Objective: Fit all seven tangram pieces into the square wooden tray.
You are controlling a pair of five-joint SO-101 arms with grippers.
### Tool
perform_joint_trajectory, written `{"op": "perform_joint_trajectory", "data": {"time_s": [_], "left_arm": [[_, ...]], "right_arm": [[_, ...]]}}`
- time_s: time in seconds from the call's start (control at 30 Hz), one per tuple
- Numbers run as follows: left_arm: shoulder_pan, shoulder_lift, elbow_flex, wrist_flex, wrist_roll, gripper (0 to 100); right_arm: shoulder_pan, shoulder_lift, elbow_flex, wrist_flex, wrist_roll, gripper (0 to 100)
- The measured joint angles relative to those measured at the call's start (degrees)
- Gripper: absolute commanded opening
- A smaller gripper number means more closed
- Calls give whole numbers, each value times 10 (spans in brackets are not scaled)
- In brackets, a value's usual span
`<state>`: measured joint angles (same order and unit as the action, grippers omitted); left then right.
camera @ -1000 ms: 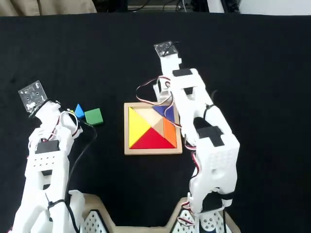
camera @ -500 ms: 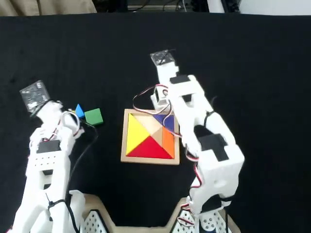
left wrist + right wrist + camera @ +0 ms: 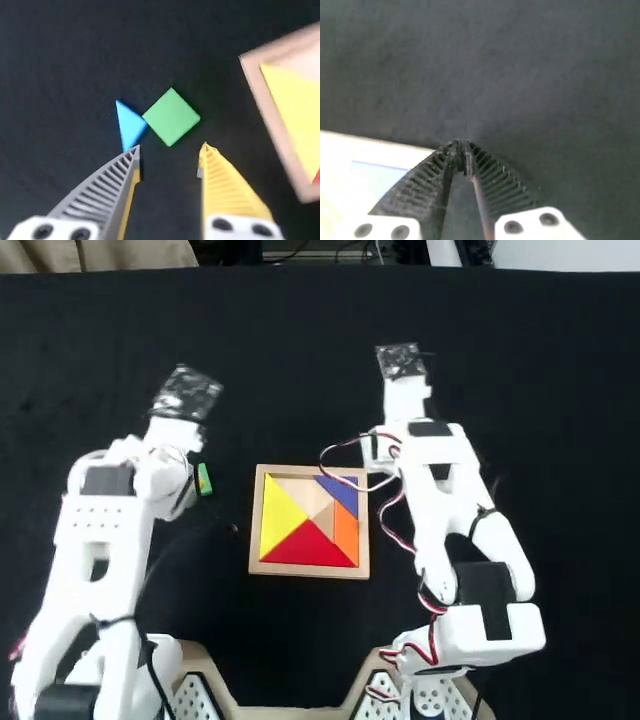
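"Tangram pieces: you have five in the square wooden tray [image 3: 258,565]. They are the yellow triangle [image 3: 280,512], the red triangle [image 3: 312,543], the orange piece [image 3: 346,525], the blue piece [image 3: 338,490] and a pale wood-coloured piece [image 3: 310,497] among them."

"The tray lies flat on your black counter [image 3: 520,360], between the two arms. Two more pieces lie outside it, on its left side."

"Yes, the green square [image 3: 171,116] and the small blue triangle [image 3: 129,125]. Your left wrist view has them side by side on the counter. A corner of the square is about touching the triangle, and the tray's corner is near them."

"How do your left jaws stand?"

"Open, with nothing between them. They hang above the counter, and both loose pieces lie just ahead of the tips. The triangle's point comes close to the grey fingertip [image 3: 131,152], though I cannot tell you whether it touches."

"From the high view your left arm [image 3: 100,530] covers most of that spot. A sliver of the green square shows beside its wrist, near the tray's left rim."

"Your right jaws are closed, tips pressed together, holding nothing. They are over the counter just past the tray's far right corner, and the tray's pale rim shows behind them in the right wrist view."

"Your right arm [image 3: 440,500] stands alongside the tray's right rim."
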<state>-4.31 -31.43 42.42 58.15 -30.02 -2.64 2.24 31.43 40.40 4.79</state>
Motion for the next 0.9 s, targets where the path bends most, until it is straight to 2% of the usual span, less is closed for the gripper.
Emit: {"op": "perform_joint_trajectory", "data": {"time_s": [0.13,0.47,0.6,0.9], "left_arm": [[0,71,-65,28,-167,306],[1,277,-163,36,-411,309],[1,358,-222,36,-442,309],[1,535,-356,36,-447,309]], "right_arm": [[1,0,2,-33,1,11],[4,20,2,-56,25,11],[4,20,2,-60,25,11],[4,20,5,-72,25,11]]}}
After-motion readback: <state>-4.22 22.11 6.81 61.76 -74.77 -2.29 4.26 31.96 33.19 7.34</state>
